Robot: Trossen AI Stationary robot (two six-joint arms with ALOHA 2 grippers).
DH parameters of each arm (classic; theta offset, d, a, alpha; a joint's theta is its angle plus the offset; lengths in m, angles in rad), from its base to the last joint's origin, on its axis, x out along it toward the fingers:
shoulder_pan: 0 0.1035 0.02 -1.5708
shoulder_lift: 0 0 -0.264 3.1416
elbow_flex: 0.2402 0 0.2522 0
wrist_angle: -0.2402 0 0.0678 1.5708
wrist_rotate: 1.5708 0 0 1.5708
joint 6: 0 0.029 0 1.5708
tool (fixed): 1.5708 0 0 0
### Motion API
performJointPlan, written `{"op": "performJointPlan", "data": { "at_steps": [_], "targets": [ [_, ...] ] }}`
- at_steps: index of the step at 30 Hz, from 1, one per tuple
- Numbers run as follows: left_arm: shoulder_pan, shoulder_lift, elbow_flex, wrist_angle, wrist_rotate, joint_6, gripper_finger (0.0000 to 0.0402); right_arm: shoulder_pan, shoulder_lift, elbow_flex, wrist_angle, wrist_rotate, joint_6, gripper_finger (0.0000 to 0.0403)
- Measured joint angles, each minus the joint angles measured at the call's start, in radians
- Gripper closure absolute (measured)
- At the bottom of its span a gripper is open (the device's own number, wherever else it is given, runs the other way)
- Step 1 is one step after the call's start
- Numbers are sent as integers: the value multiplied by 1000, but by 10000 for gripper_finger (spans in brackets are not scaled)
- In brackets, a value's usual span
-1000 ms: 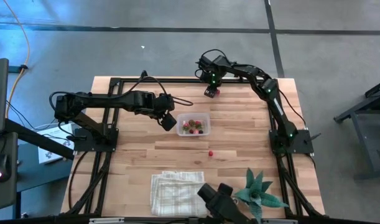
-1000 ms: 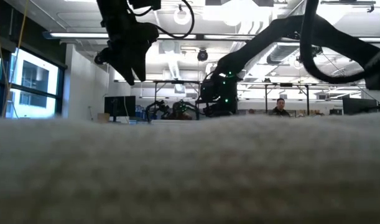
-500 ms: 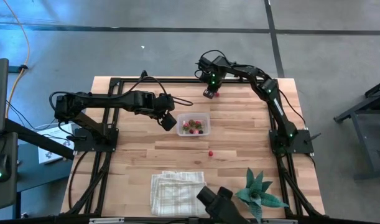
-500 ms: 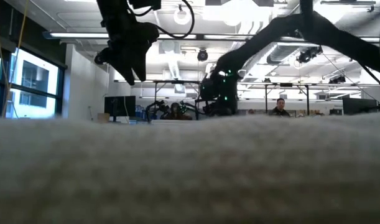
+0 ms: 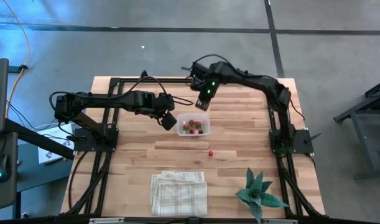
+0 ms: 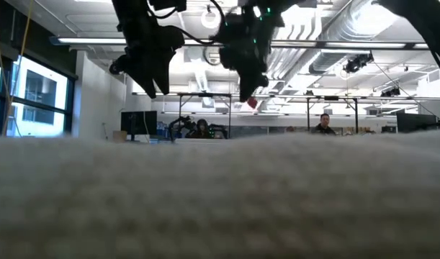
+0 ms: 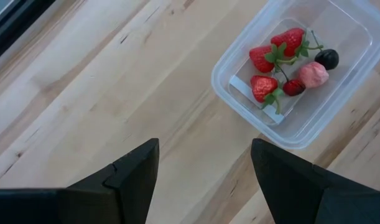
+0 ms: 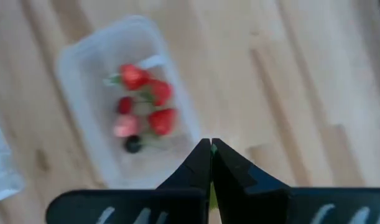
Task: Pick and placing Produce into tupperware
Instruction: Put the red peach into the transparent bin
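The right gripper (image 5: 201, 104) hangs above the far side of the table (image 5: 140, 155), just beyond the clear tupperware (image 5: 194, 124), its fingers pinched together on a small red piece (image 6: 252, 103) (seen only in the low view). The tupperware sits mid-table holding strawberries (image 7: 275, 56), a pink piece and a dark one. One red piece (image 5: 210, 152) lies loose on the wood nearer the front. The left gripper (image 5: 168, 121) hovers just left of the container, fingers spread wide and holding nothing.
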Motion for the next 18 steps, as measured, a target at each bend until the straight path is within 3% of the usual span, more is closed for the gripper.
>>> {"op": "performJointPlan", "data": {
  "at_steps": [9, 18],
  "targets": [
    [-1, 0, 0, -10, 2, 14, 158, 223, 26, -2, 1, 64, 103, 403],
    [-1, 2, 0, -75, 23, 57, 158, 251, 106, 0, 47, 124, 172, 403]
  ]
}}
